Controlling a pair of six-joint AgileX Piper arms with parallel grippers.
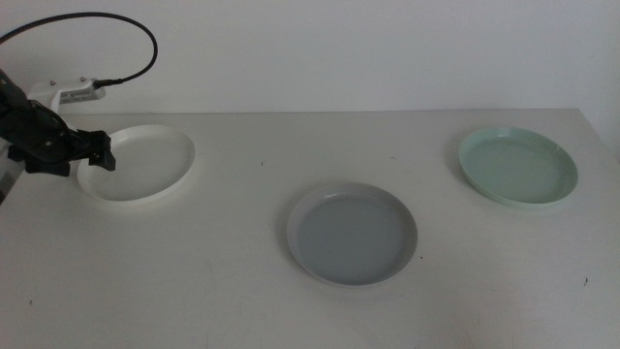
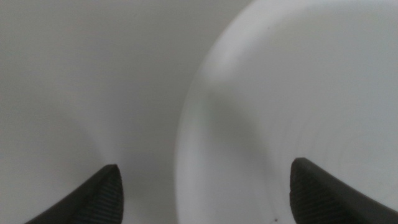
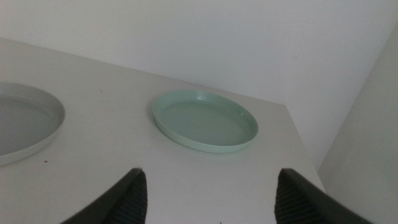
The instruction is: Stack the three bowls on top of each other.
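The left pincer [image 1: 97, 153] sits at the left rim of the shallow round white plastic bowl [image 1: 140, 162], jaws spread to either side of that rim; whether they touch it is unclear. Its wrist view shows only a blurred arc of that bowl [image 2: 292, 99]. The pale grey plastic bowl [image 1: 352, 234] lies mid-worktop [image 1: 223, 271], the mint green plastic bowl [image 1: 517, 166] far right, all 3 well apart. The right pincer [image 3: 208, 186], jaws spread, appears only in its own view, facing the green bowl [image 3: 205, 119], the grey one [image 3: 25, 121] cut off at the edge.
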